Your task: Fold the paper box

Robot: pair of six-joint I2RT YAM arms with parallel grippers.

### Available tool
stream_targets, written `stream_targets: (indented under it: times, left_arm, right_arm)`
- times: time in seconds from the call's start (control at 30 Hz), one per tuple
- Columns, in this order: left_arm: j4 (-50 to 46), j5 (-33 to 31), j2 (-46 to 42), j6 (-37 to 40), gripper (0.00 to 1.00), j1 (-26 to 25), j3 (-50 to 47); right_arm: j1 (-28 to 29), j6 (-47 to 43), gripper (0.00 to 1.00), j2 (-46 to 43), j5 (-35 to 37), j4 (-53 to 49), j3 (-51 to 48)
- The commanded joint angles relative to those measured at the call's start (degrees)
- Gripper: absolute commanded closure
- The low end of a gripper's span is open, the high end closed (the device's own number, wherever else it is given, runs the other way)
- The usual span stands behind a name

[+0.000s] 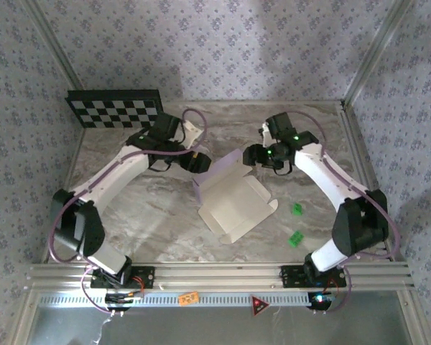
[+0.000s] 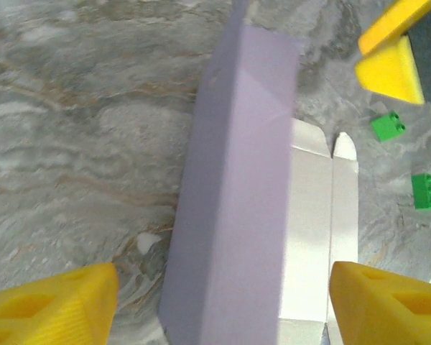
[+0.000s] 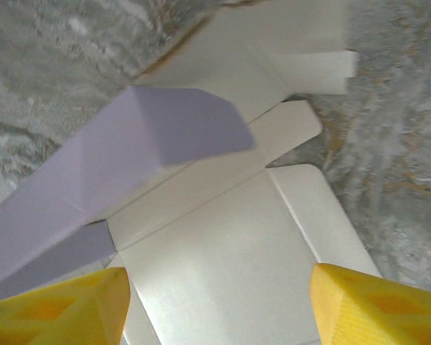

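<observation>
Left gripper [image 2: 223,309] is seen spread wide over the paper box [image 1: 233,205], with nothing pinched; the right gripper [image 3: 219,302] is likewise parted above it. The box is laid at the middle of the table [image 1: 144,215], one lavender flap raised. An orange tag [image 1: 189,297] and a red triangle sticker [image 1: 259,305] are fixed to the front rail, their print too small to be read.
</observation>
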Motion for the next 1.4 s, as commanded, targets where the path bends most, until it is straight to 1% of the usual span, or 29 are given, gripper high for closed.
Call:
stream_targets:
  times: [0.0, 0.13, 0.27, 0.4, 0.43, 0.5, 0.63, 0.73, 0.83, 1.1, 1.27, 1.37]
  left_arm:
    - [-6.92, 1.24, 4.75, 7.39, 0.18, -2.42, 5.74]
    - [-9.72, 3.28, 11.02, 10.51, 0.10, -3.12, 11.93]
    - [-14.88, 3.67, 17.46, 14.11, 0.09, -3.94, 19.08]
    - [-20.20, 4.19, 22.69, 16.05, 0.12, -4.54, 24.77]
    - [-20.66, 4.45, 23.43, 16.06, 0.14, -4.58, 25.40]
    - [-20.67, 4.57, 24.03, 15.89, 0.16, -4.52, 25.61]
    - [-19.16, 4.97, 23.31, 15.25, 0.22, -4.43, 24.23]
    - [-17.92, 5.82, 22.34, 14.56, 0.30, -4.05, 22.83]
    - [-16.34, 6.81, 21.35, 13.39, 0.34, -3.57, 21.38]
    - [-14.70, 7.40, 20.00, 12.14, 0.36, -3.12, 19.02]
    - [-14.70, 7.89, 20.00, 11.96, 0.40, -2.60, 18.83]
    - [-15.00, 8.40, 20.09, 12.10, 0.41, -2.38, 19.10]
  right_arm:
    - [-2.24, 2.02, 0.31, -3.27, -1.05, 3.51, -3.74]
    - [-4.01, 2.23, 0.31, -5.30, -1.57, 4.21, -7.90]
    - [-4.83, 2.48, 0.31, -7.03, -1.67, 4.99, -10.89]
    - [-5.31, 2.85, 0.31, -8.38, -1.68, 5.49, -13.26]
    - [-5.41, 3.02, 0.31, -8.53, -1.69, 7.26, -13.91]
    - [-5.54, 3.20, 0.32, -8.58, -2.39, 9.26, -15.19]
    - [-5.65, 3.51, 0.34, -7.96, -5.32, 16.72, -18.86]
    - [-6.33, 4.46, 0.36, -5.73, -8.17, 22.85, -20.18]
    - [-6.63, 5.13, 0.37, -1.87, -10.11, 27.67, -19.86]
    - [-7.87, 8.24, 0.42, 10.84, -15.25, 40.14, -19.16]
    - [-8.71, 10.53, 0.43, 16.49, -17.32, 47.44, -19.41]
    - [-9.00, 11.11, 0.43, 18.77, -17.57, 50.13, -19.41]
